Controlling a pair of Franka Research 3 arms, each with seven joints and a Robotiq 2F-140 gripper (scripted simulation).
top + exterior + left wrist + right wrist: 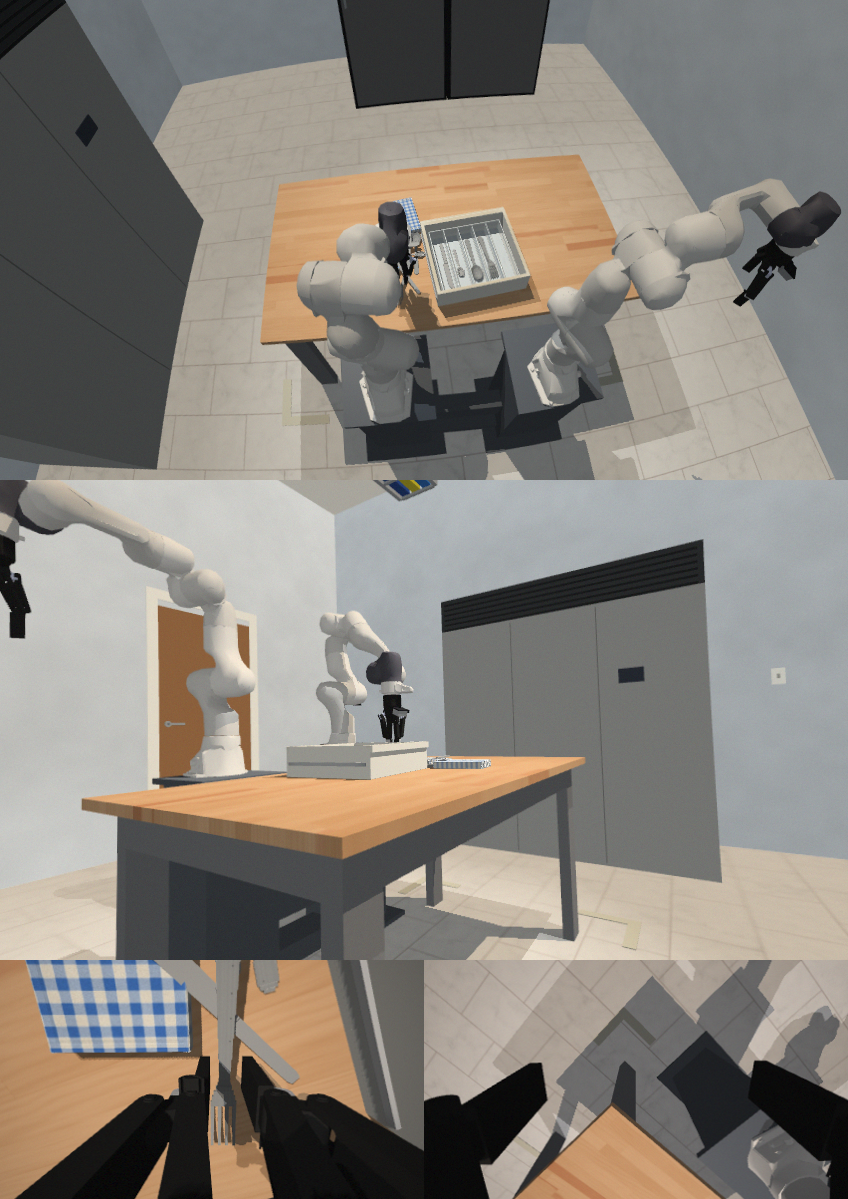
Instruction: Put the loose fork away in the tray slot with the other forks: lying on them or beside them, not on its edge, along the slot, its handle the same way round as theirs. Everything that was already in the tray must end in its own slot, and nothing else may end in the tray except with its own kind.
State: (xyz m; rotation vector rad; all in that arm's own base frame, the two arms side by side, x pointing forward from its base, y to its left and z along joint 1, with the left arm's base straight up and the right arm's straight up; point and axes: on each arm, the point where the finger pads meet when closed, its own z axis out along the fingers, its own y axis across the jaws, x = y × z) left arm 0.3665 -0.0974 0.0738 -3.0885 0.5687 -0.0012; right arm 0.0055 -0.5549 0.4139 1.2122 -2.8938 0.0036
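Centrally | fork (227, 1035) | left wrist view: neck framed by open left hand (407, 281) (392, 739) (225, 1072)

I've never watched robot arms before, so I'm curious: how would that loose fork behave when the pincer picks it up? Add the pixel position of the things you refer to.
The fork (227, 1025) looks like metal, so probably stiff rather than floppy. Its smooth, narrow neck might slip or twist. It crosses over a knife (266, 1050), which could get nudged.

Perhaps a kitchen; a wooden table (535, 196) (285, 801) bears a cutlery tray (483, 297) (328, 762).
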